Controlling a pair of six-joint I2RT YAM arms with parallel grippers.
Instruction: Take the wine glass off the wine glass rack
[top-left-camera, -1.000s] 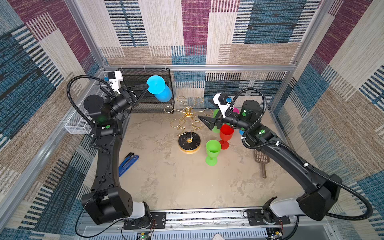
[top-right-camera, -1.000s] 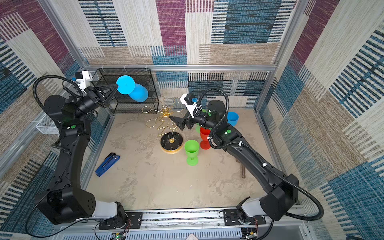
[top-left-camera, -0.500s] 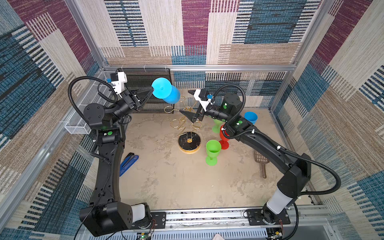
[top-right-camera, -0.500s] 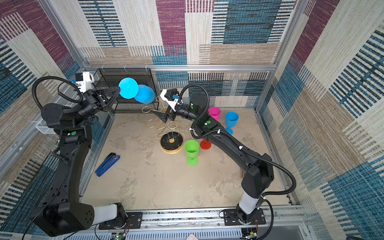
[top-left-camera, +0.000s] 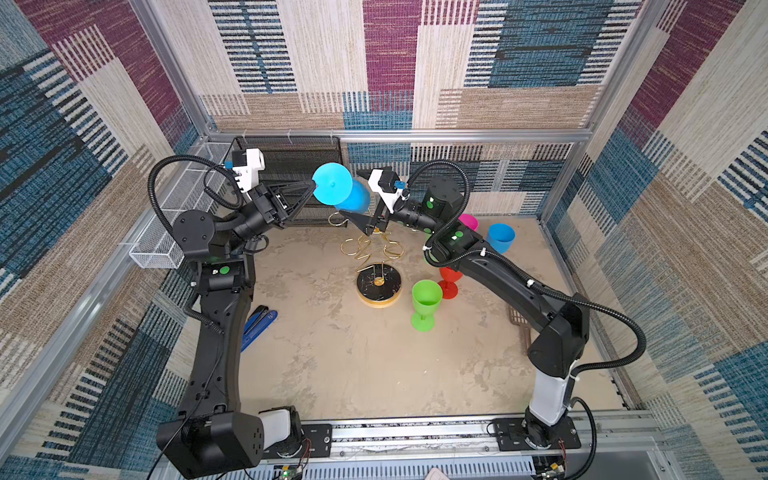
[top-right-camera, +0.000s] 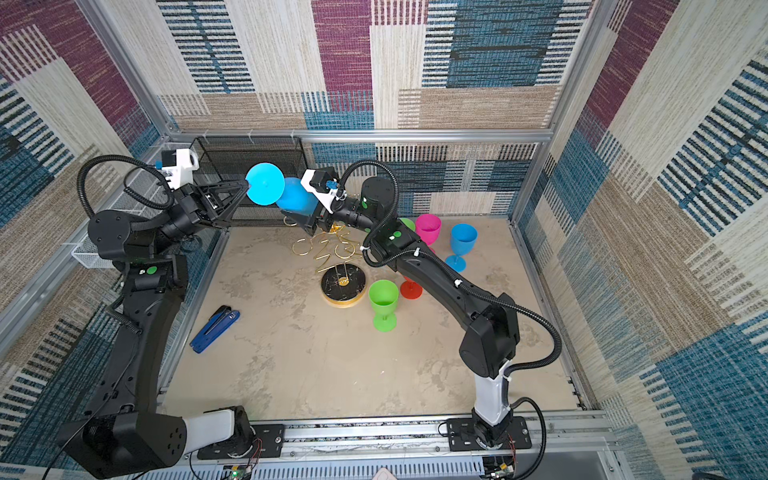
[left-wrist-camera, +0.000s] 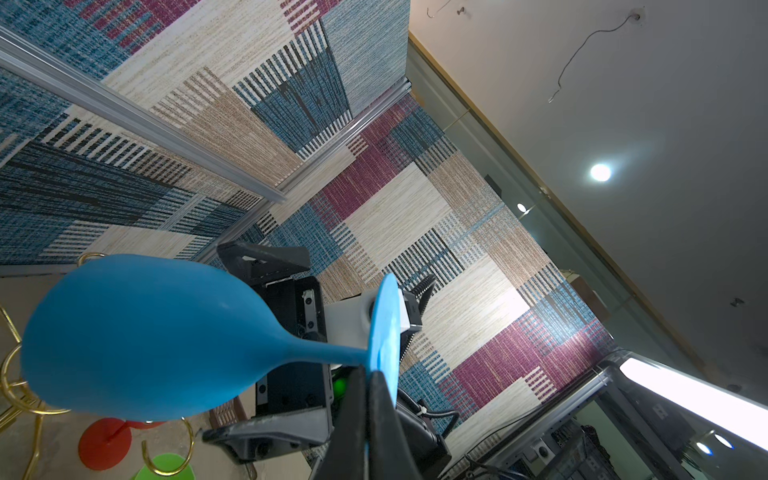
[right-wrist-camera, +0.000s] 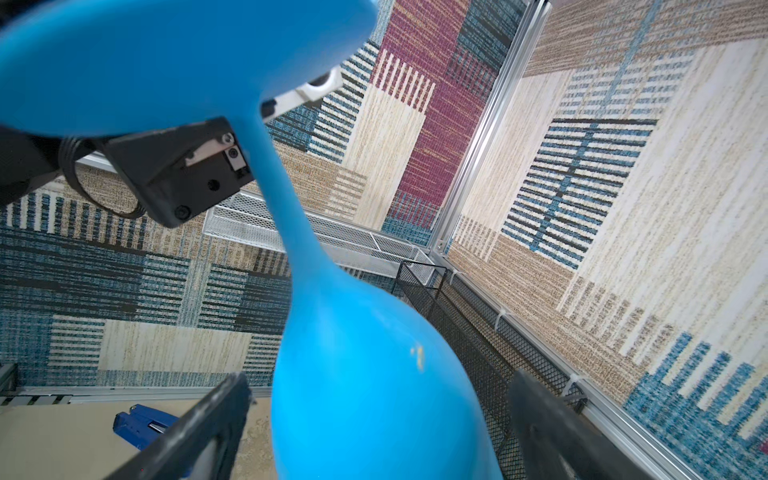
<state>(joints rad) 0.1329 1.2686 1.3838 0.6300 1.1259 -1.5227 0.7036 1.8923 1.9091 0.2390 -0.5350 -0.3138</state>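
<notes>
A bright blue wine glass (top-left-camera: 351, 199) (top-right-camera: 296, 198) hangs in the air above and behind the gold wire wine glass rack (top-left-camera: 371, 250) (top-right-camera: 333, 249), clear of its loops. My left gripper (top-left-camera: 312, 185) (top-right-camera: 245, 185) (left-wrist-camera: 368, 378) is shut on the rim of the glass's round foot. The bowl points toward the right arm. My right gripper (top-left-camera: 358, 198) (top-right-camera: 302, 198) (right-wrist-camera: 378, 376) is open, its fingers (right-wrist-camera: 224, 415) standing either side of the bowl (right-wrist-camera: 365, 374) with gaps on both sides. The rack's black base (top-left-camera: 379, 286) rests on the floor.
Green (top-left-camera: 426, 299), red (top-left-camera: 451, 286), pink (top-left-camera: 469, 220) and blue (top-left-camera: 501, 237) glasses stand right of the rack. A black mesh shelf (top-left-camera: 291, 160) is at the back, a white mesh basket (top-left-camera: 174, 226) along the left wall. A blue stapler (top-left-camera: 258, 324) lies left.
My left gripper has carried the glass to the right. My right arm has swung across from the red glass to the raised glass, and its open fingers now straddle the bowl.
</notes>
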